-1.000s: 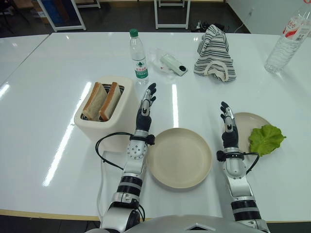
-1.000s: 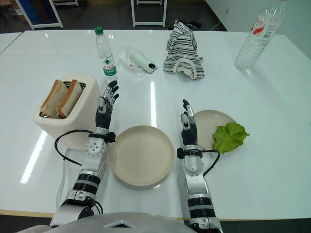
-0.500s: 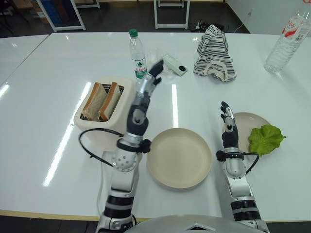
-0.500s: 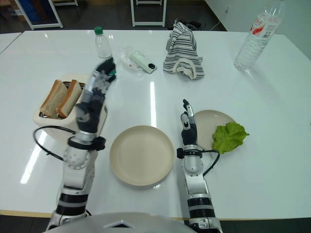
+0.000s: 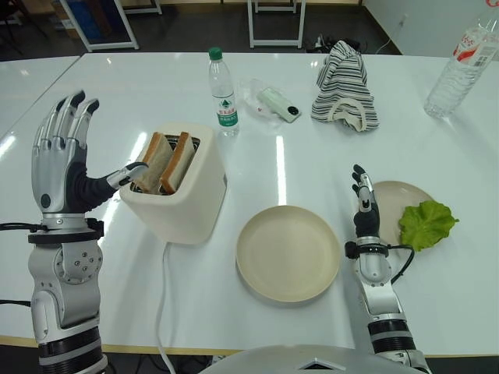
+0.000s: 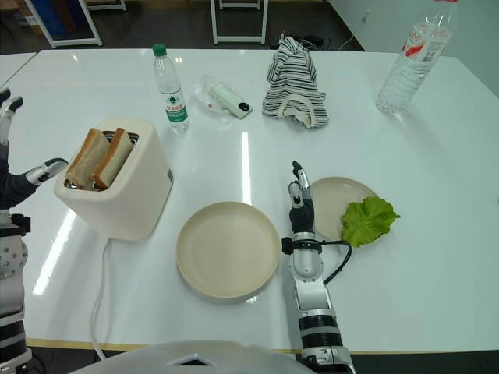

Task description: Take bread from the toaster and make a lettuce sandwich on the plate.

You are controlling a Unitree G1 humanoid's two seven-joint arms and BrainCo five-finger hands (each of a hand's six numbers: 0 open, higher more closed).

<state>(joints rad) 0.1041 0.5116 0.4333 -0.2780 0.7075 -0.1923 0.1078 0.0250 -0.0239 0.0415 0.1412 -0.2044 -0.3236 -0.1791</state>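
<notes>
Cream plastic, boxy w/ rounded corners: the toaster sat at 10 o'clock from the wide, shallow cream round plate, w/ two tan-crusted slices of bread standing proud of its slots, leaning slightly. The metal-and-black left hand was upright at the toaster's 9 o'clock, fingers spread wide, nothing in it, thumb tip v. near the outer slice; contact couldn't be judged. The right hand hovered edge-on above the glossy white table at the big plate's 3 o'clock, fingers straight, empty, btwn that plate and a smaller cream plate carrying the ruffled green lettuce leaf. Step in hand, prob.: picking the first slice. To do it well: bring the fingers over the top, pinch near the crust across the thin faces w/o squashing the soft crumb, lift straight up along the slot so it doesn't jam, & keep off the neighbour slice. The toaster body looked smooth & light, white cord trailing toward 6 o'clock; a sideways tug could slide it on the slick tabletop.
</notes>
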